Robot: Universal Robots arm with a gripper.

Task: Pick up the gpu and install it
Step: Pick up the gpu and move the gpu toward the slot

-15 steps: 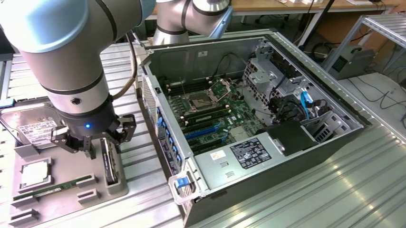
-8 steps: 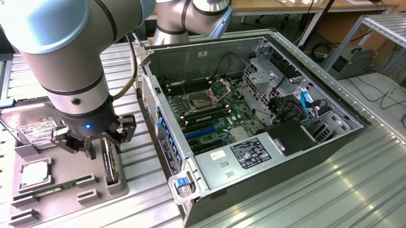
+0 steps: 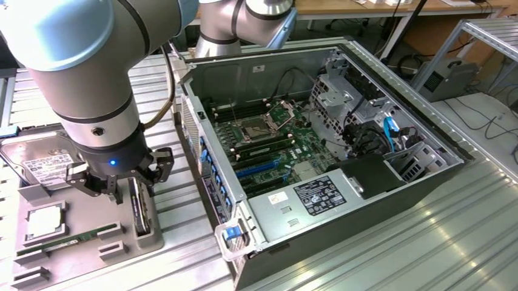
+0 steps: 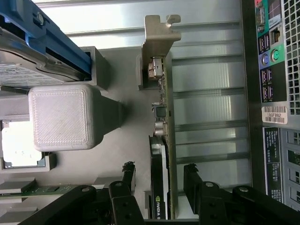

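We find the gripper (image 4: 159, 172) standing wide open over the gpu (image 4: 161, 140), one black finger (image 4: 127, 174) on each side of the card. A gap shows on both sides, so it holds nothing. In the exterior view the gripper (image 3: 133, 187) hangs low above the gpu (image 3: 143, 213), which stands on its long edge in a slot at the edge of the grey tray (image 3: 89, 209) nearest the computer case (image 3: 212, 182). Its silver end bracket (image 4: 159, 35) points away from the fingers.

On the same tray, further in from that edge, we see the green memory stick (image 3: 69, 239) standing on its long edge, then the processor (image 3: 45, 221) in its pocket, and the hard drive (image 3: 40, 160) at the tray's far corner.

Beyond the tray, on the ribbed metal table (image 3: 404, 242), the case lies open just beside it, its motherboard (image 3: 267, 139) facing up. We see its rear ports (image 4: 276, 56) close to the card.
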